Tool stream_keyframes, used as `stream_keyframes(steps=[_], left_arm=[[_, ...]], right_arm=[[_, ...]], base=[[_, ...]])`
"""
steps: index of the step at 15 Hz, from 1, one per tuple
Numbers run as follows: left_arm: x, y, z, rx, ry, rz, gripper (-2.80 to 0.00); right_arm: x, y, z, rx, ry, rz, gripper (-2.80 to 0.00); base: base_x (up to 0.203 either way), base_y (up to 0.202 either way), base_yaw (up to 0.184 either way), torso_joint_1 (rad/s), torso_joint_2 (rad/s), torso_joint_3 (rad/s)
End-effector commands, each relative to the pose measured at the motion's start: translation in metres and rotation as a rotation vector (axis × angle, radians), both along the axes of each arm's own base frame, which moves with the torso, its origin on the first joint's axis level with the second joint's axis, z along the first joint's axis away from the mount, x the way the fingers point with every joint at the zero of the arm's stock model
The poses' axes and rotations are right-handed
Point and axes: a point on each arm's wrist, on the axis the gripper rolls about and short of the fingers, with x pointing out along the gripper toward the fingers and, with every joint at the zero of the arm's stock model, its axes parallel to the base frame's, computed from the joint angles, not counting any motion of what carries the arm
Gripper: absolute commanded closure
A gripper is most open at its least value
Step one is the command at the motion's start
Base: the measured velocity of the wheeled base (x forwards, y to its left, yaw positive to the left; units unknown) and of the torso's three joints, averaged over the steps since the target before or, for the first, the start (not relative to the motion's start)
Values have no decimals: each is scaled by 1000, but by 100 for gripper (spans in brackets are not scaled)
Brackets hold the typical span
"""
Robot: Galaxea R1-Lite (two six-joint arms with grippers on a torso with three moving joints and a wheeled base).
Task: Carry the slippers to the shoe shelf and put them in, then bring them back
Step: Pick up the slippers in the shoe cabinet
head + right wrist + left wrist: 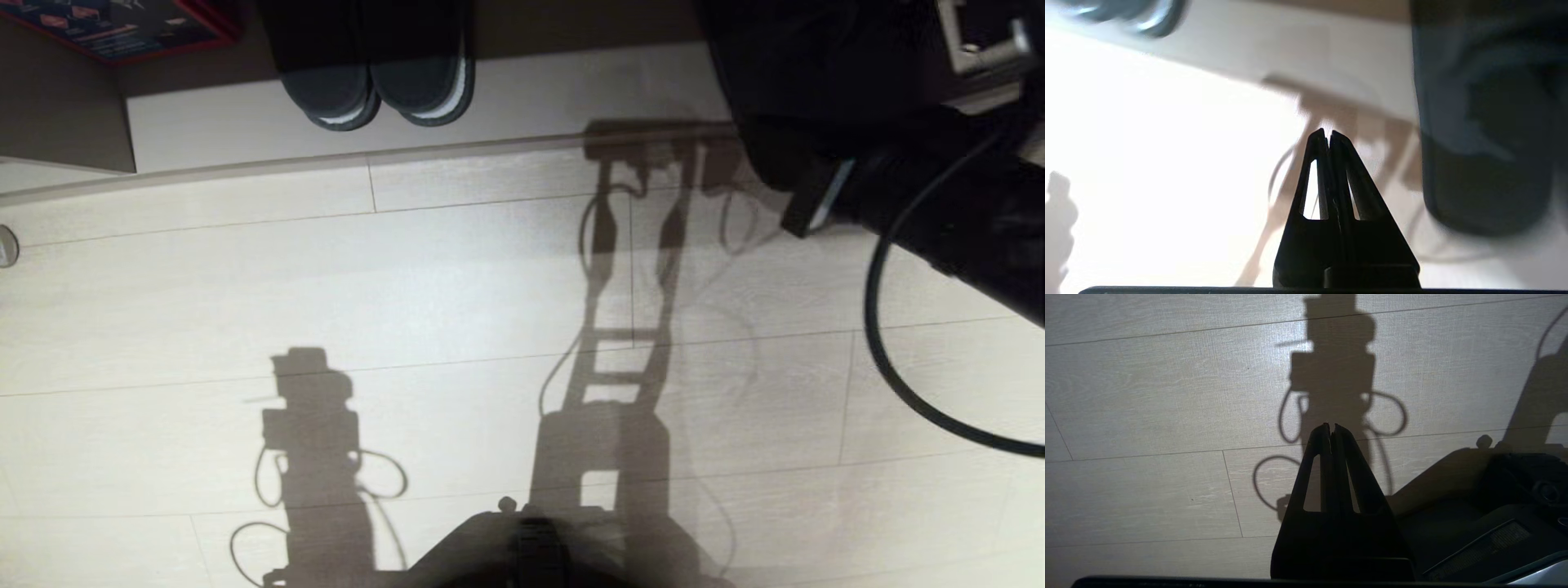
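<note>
Floor (pixel 457 278): pale wood planks, robot shadows across.
Shoe shelf (pixel 531 90): far edge, dark slippers (pixel 380 90) on its base board.
Right gripper (pixel 1329 134): jaws together, empty.
Left gripper (pixel 1331 426): jaws together, empty, over floor.

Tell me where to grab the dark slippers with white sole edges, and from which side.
The dark slippers are probably best taken by the toes, coming from the floor side. They stand side by side on the pale shelf board, toes out, heels hidden deeper in. They sit close together, so pinch one toe top to sole, not across.
</note>
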Motion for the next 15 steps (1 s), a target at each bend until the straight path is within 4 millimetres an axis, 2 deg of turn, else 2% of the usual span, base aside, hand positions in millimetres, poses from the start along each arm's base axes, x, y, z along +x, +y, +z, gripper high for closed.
stream_keyframes(steps=[1, 3, 5, 7, 9, 12, 13, 15], left_arm=[[0, 0, 0, 0, 0, 0, 0], [0, 0, 0, 0, 0, 0, 0], [0, 0, 0, 0, 0, 0, 0], [0, 0, 0, 0, 0, 1, 0], [0, 0, 0, 0, 0, 1, 0], [0, 0, 0, 0, 0, 0, 0], [0, 0, 0, 0, 0, 0, 0], [0, 0, 0, 0, 0, 1, 0]], right_arm=[[-56, -32, -2, 33, -53, 6, 0], [-93, -57, -25, 45, -50, -10, 0], [-126, -79, -38, 69, -86, -58, 0], [-161, -101, -48, 83, -119, -168, 0], [-188, -112, -65, 93, -112, -293, 0], [-214, -114, -109, 113, -77, -369, 0], [-216, -114, -123, 114, -51, -385, 0], [-217, -113, -135, 114, -24, -390, 0]], base=[[0, 0, 0, 0, 0, 0], [0, 0, 0, 0, 0, 0], [0, 0, 0, 0, 0, 0], [0, 0, 0, 0, 0, 0], [0, 0, 0, 0, 0, 0], [0, 0, 0, 0, 0, 0], [0, 0, 0, 0, 0, 0], [0, 0, 0, 0, 0, 0]])
